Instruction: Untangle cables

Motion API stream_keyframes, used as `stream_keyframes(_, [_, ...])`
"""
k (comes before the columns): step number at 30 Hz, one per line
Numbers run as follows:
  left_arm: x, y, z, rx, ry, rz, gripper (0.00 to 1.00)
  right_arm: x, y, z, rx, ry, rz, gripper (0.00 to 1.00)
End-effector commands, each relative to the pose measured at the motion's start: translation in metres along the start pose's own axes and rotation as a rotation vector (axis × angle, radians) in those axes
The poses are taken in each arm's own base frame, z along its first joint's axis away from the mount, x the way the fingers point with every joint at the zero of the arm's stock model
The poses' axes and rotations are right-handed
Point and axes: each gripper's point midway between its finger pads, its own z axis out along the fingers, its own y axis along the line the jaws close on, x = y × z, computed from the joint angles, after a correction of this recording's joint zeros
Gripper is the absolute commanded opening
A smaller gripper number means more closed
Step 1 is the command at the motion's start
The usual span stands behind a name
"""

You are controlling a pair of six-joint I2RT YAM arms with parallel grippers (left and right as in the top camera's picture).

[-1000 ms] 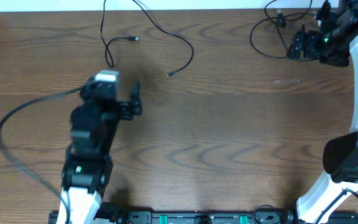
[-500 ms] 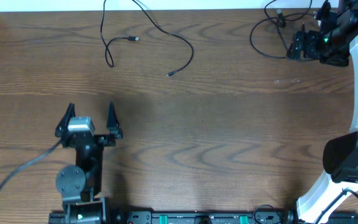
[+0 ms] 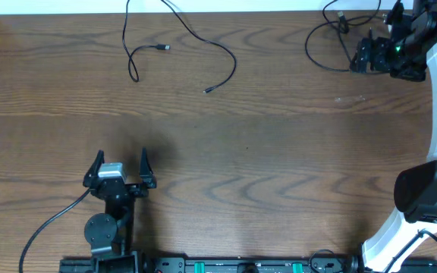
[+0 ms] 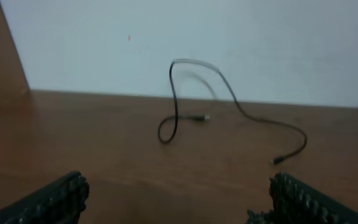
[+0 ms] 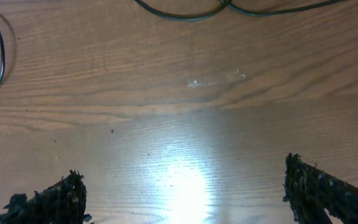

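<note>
Black cable (image 3: 196,35) lies looped at the surface's (image 3: 279,152) far edge, well apart from the left tool (image 3: 121,154), jaws spread, empty. Second cable (image 3: 307,47) near the right tool (image 5: 182,174), likewise spread.

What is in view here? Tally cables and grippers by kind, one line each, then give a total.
Lone black cable, both plug ends visible: 1
Black cable heap at the far right, strands too tangled to separate: 1
Grippers, left gripper and right gripper, both open and empty: 2
Total: 4
</note>
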Motion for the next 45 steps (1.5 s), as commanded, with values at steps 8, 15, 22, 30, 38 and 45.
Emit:
stream_keyframes(8, [0.025, -0.001, -0.002, 0.013, 0.098, -0.002, 0.93, 0.001, 0.006, 0.004, -0.001, 0.012, -0.004, 0.99])
stream_keyframes(15, [0.025, -0.001, -0.002, 0.012, 0.099, -0.002, 0.93, 0.001, 0.006, 0.004, -0.001, 0.012, -0.004, 0.99])
stream_keyframes(22, [0.025, -0.001, -0.002, 0.012, 0.099, -0.002, 0.93, 0.001, 0.006, 0.004, -0.001, 0.012, -0.004, 0.99])
stream_keyframes(30, [0.025, -0.001, -0.002, 0.012, 0.099, -0.002, 0.93, 0.001, 0.006, 0.004, -0.001, 0.012, -0.004, 0.99])
stream_keyframes(38, [0.025, -0.001, -0.002, 0.012, 0.099, -0.002, 0.93, 0.001, 0.006, 0.004, -0.002, 0.012, -0.004, 0.99])
stream_keyframes(45, [0.025, -0.001, -0.002, 0.012, 0.099, -0.002, 0.93, 0.001, 0.006, 0.004, -0.001, 0.012, -0.004, 0.99])
